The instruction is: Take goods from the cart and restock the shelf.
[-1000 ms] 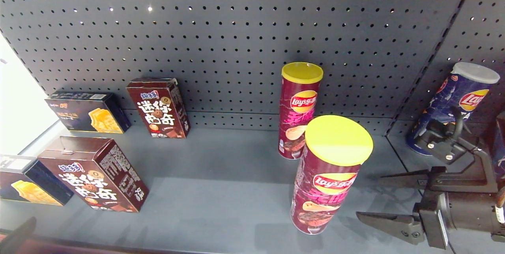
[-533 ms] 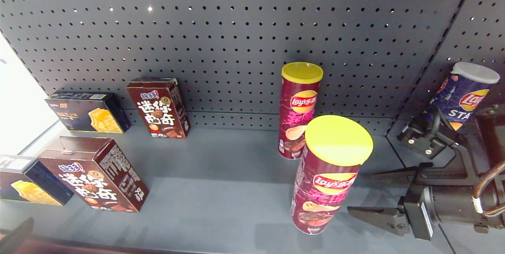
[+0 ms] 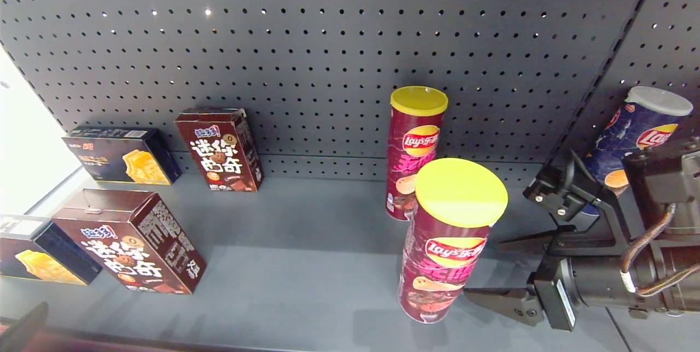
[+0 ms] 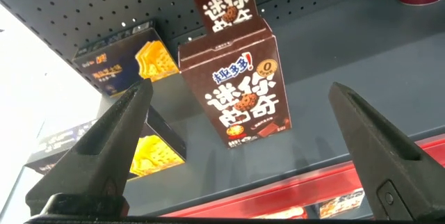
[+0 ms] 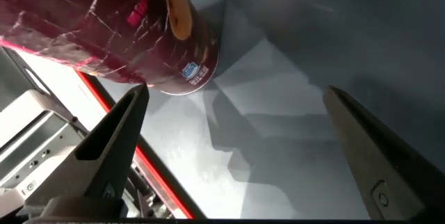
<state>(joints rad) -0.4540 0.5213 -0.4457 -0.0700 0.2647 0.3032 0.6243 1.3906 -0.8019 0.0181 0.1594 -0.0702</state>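
Right tool (image 3: 484, 268) spread apart beside maroon can (image 3: 445, 253), left tool (image 4: 241, 86) apart too, grey shelf (image 3: 306, 275), pegboard wall (image 3: 301, 51)

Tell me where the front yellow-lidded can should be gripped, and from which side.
Probably its round wall about mid-height, from the robot's right, where the open right gripper faces it. The front can stands on its base, so fingers can close across its width; the rear can close behind blocks the back.
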